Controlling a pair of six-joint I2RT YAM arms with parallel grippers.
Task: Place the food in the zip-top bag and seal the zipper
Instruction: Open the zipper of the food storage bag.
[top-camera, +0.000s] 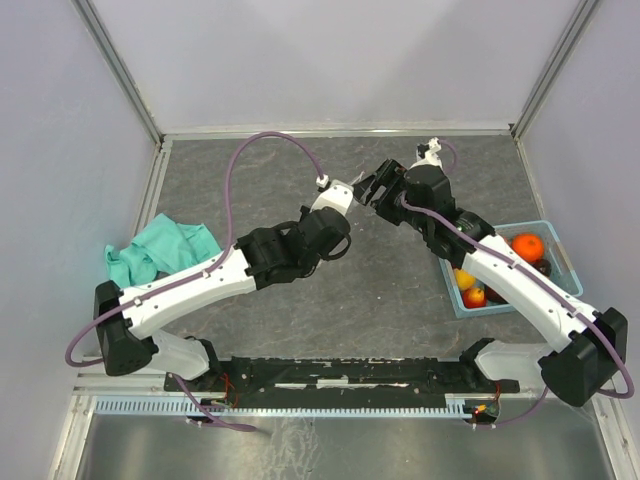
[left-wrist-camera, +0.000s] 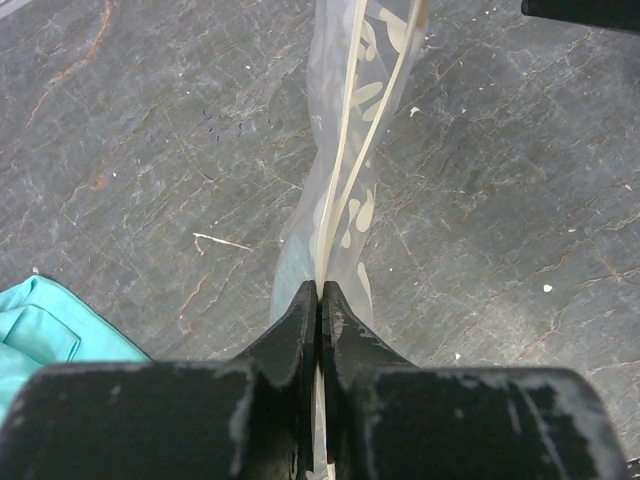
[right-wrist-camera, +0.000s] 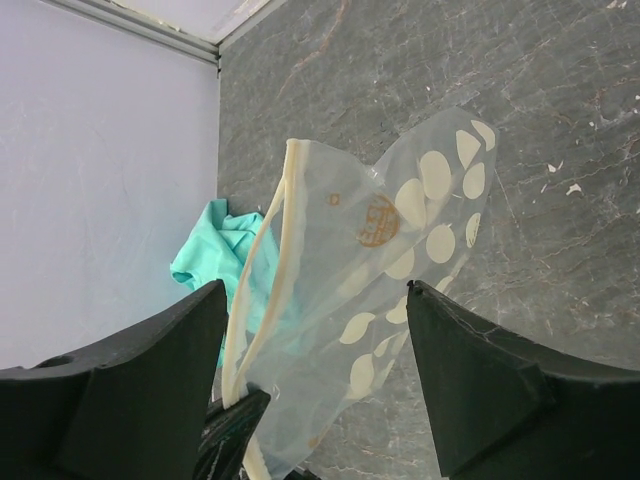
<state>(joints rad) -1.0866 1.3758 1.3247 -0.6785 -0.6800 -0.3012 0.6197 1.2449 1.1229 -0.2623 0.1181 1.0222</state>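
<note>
The zip-top bag (left-wrist-camera: 350, 180), clear with white dots, hangs in the air between my two grippers over the grey table. My left gripper (left-wrist-camera: 320, 292) is shut on the zipper (left-wrist-camera: 345, 150), the whitish strip along the bag's edge; in the top view it (top-camera: 354, 193) is at mid-table. My right gripper (right-wrist-camera: 316, 290) is open, its jaws standing on either side of the bag (right-wrist-camera: 400, 250) without touching it; in the top view it (top-camera: 378, 186) faces the left one. The food (top-camera: 527, 246), orange, red, yellow and dark pieces, lies in the basket. The bag is hard to make out from above.
The blue basket (top-camera: 566, 262) stands at the right, beside my right arm. A teal cloth (top-camera: 160, 248) lies crumpled at the left, under my left arm; it also shows in the left wrist view (left-wrist-camera: 40, 330) and the right wrist view (right-wrist-camera: 225, 255). Walls close the table's back and sides.
</note>
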